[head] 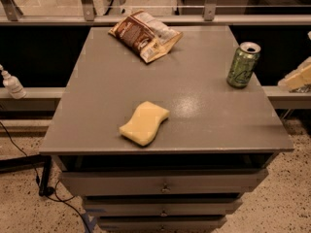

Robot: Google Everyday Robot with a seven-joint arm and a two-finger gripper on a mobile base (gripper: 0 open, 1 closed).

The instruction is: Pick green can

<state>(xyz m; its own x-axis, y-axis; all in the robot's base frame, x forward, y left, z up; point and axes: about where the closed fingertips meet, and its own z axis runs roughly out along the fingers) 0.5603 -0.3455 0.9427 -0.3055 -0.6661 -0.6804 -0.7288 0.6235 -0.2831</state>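
The green can (243, 65) stands upright near the right edge of the grey table (204, 120). It has pale markings and an open silver top. My gripper (297, 76) shows only as a pale yellowish-white part at the right edge of the camera view. It is off the table, to the right of the can and apart from it. Most of it is cut off by the frame edge. Nothing is in contact with the can.
A yellow sponge (144, 123) lies at the table's front middle. A brown chip bag (146, 35) lies at the back. Drawers (165, 186) sit under the tabletop. A small white bottle (12, 84) stands on a ledge at the left. A railing runs behind the table.
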